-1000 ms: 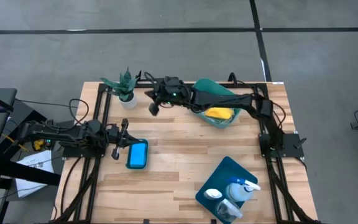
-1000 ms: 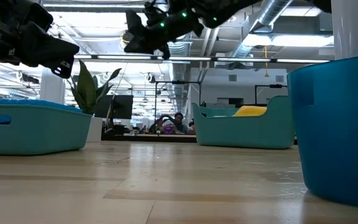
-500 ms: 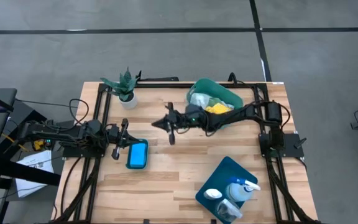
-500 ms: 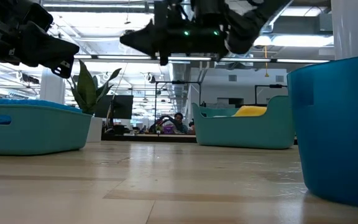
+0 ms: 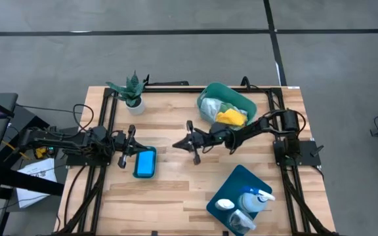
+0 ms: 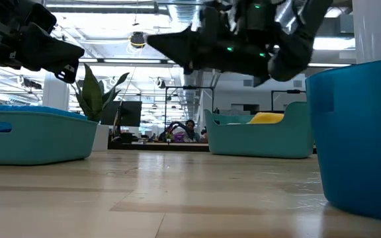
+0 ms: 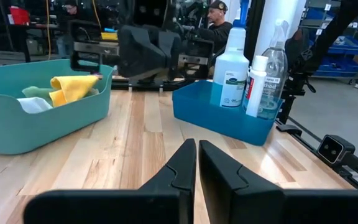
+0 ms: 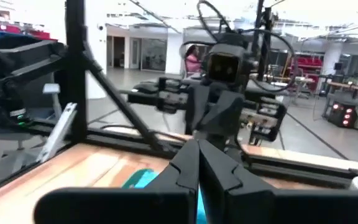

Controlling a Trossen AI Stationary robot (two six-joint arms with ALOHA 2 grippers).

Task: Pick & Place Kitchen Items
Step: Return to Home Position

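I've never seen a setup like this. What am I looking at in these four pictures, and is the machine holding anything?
It is a two-armed robot at a wooden table. One picture looks straight down, one looks level across the tabletop, and two come from cameras on the wrists. On the table: a potted plant, a teal tub of cloths, a small bin holding a blue sponge, and a blue bin with bottles. The left claw, by the sponge, and the right claw, over the table's middle, are both shut and empty.
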